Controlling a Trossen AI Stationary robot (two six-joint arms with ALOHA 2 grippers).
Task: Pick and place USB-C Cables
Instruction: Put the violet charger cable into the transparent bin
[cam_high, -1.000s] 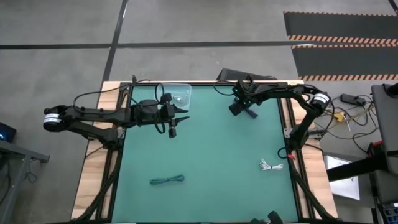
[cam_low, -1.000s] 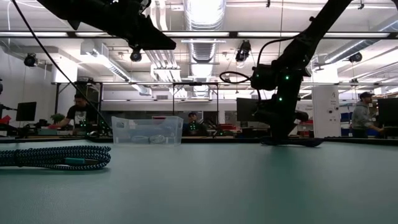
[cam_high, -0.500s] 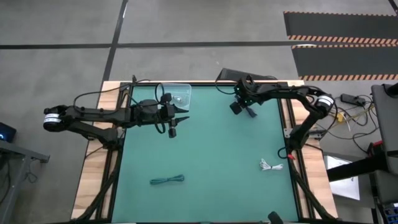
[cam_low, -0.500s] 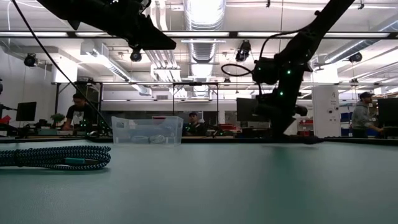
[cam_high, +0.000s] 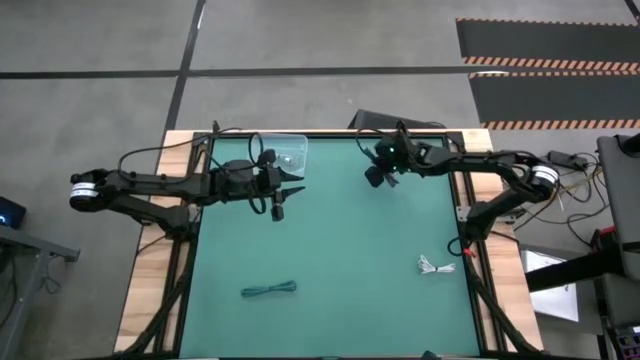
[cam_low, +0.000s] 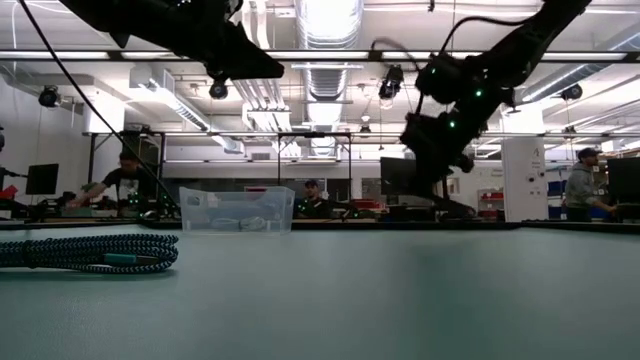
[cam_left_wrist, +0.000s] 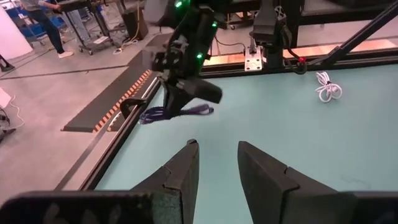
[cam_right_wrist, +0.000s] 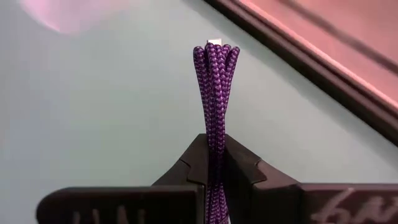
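Observation:
My right gripper (cam_high: 381, 178) hangs over the table's far middle, shut on a purple braided USB-C cable bundle (cam_right_wrist: 214, 81) that the left wrist view also shows (cam_left_wrist: 152, 115). My left gripper (cam_left_wrist: 217, 148) waits open in the air near the clear bin (cam_high: 284, 152), touching nothing. A teal cable (cam_high: 269, 290) lies flat near the table's front. A white cable (cam_high: 435, 266) lies flat at the right. My right gripper pinches the purple bundle between its two fingers, several strands side by side (cam_right_wrist: 214, 142). The fingers slant down from the table's right side. The bundle is lifted clear of the table, one end (cam_left_wrist: 144, 116) and the other (cam_left_wrist: 208, 111) sticking out on either side of the fingers.
The clear bin (cam_low: 237, 210) stands at the far edge, left of centre. A dark flat object (cam_high: 372, 121) lies beyond the far edge. Wooden side rails (cam_high: 471, 190) frame the green mat. People sit at desks beyond the table.
My right gripper has risen from the table's far right part, tipped toward level and moved left toward the bin. The purple cable, lying on the mat a second ago, is now lifted clear with it.

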